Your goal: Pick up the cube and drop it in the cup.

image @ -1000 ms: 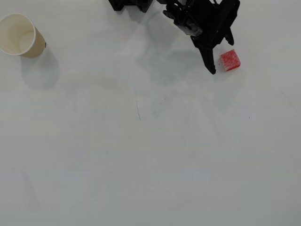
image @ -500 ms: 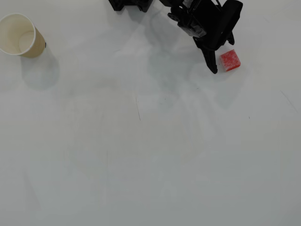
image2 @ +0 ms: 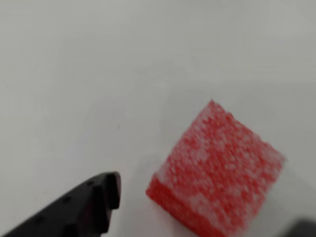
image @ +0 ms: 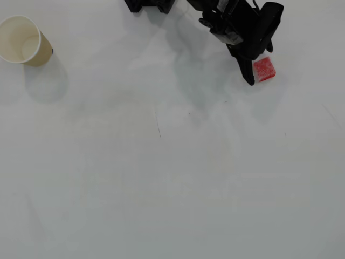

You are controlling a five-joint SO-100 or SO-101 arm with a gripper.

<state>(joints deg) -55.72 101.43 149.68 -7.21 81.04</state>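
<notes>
Jaws apart, gripper [image: 260, 68] straddling the red cube [image: 264, 69] on the white table [image: 172, 172]; cup [image: 22, 40] well apart, far left in overhead view.

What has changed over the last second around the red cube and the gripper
The gripper has shifted slightly rightward in the overhead view, closing in until its jaws stand open on either side of the cube. Nothing has been gripped yet. The cube and the cup have stayed where they were on the table.
</notes>
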